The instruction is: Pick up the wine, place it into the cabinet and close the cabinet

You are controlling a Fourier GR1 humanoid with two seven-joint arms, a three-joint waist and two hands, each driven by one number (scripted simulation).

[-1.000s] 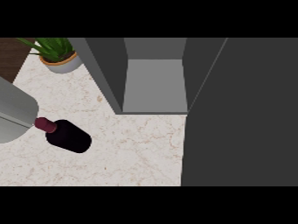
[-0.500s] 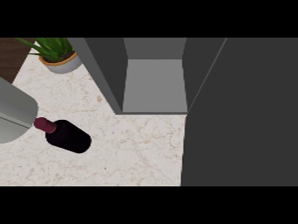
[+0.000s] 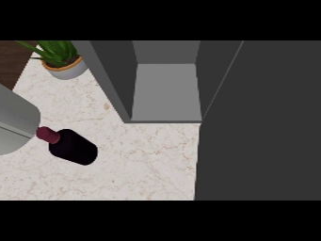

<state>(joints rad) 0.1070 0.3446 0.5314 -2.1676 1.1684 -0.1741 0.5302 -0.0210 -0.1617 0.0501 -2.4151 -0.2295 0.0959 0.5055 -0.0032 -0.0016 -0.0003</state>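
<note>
The wine bottle [image 3: 71, 147], dark with a maroon cap, stands on the marble counter [image 3: 142, 164] left of centre. Behind it is the grey cabinet [image 3: 166, 89], its inside bare and its big dark door [image 3: 267, 122] swung open toward the right. A grey appliance [image 3: 3, 120] fills the left edge, its end just left of the bottle's cap. No hand shows in the head view; both are out of sight.
A potted green plant [image 3: 60, 59] stands at the back left by a strip of dark wood. The open door covers the right side of the counter.
The grey appliance has not moved; the dark patch seen on it a second ago is gone. Bottle and cabinet have not moved.
</note>
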